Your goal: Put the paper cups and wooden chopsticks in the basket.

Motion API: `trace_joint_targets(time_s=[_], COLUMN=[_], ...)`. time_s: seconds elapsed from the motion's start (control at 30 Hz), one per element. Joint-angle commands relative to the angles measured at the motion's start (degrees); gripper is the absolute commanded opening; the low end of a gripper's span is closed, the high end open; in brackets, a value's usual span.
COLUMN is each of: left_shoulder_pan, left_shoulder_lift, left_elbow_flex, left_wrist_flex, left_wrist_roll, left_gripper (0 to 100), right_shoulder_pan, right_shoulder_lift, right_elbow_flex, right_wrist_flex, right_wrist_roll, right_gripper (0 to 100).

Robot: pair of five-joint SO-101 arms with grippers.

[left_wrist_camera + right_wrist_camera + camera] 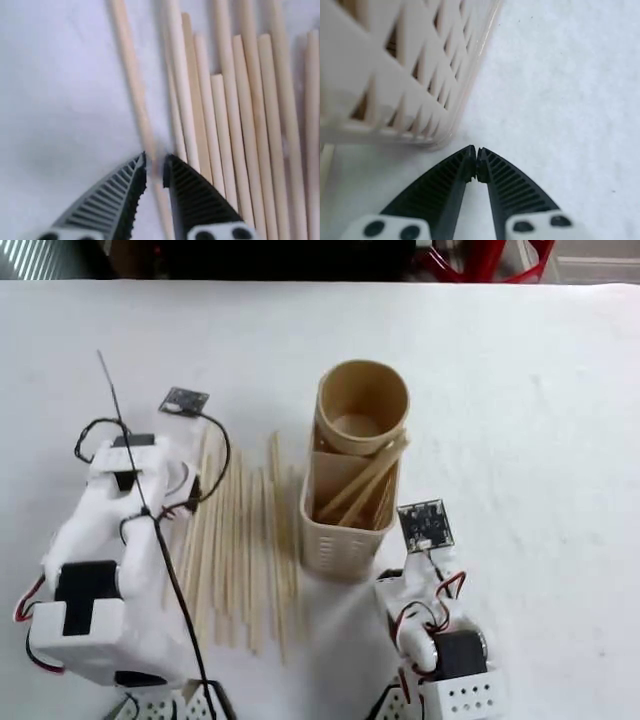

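White table [540,390]: left pincer [155,170] clamps one smooth round chopstick [132,85]; right pincer [476,162] pressed together beside lattice basket [395,75].

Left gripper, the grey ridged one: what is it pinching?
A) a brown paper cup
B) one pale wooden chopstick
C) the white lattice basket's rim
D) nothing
B: in the left wrist view, the left gripper is closed on a single pale wooden chopstick.

I am logging left arm [100,550], right arm [445,660]: white shells, black servos, red-black cables; left gripper [155,166] showing ribbed black plastic.
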Motion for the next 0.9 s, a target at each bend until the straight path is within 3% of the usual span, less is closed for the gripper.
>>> trace_joint_targets(time_s=[0.0, 0.27, 0.57, 0.7, 0.87], left_shoulder_pan=[0.4, 0.48, 1.1, 5.23, 13.23], left_shoulder_lift=[0.04, -4.44, -26.68, -38.11, -46.02], left_elbow_flex=[-0.97, -1.67, -2.29, -4.92, -16.97], left_wrist_flex=[0.88, 1.23, 4.04, 5.89, 10.99], left_wrist_roll=[-0.26, -0.35, 2.81, 4.48, 6.07], left_gripper=[3, 2, 2, 2, 2], right_shoulder_pan=[0.22, 0.22, 0.22, 0.22, 0.22], right_shoulder_lift=[-0.13, -0.13, -0.13, -0.13, -0.13], right_elbow_flex=[0.53, 0.53, 0.53, 0.53, 0.53], right_wrist_flex=[0.22, 0.22, 0.22, 0.22, 0.22], right_wrist_roll=[0.09, 0.09, 0.09, 0.09, 0.09], right_gripper=[1.9, 1.9, 1.9, 1.9, 1.9])
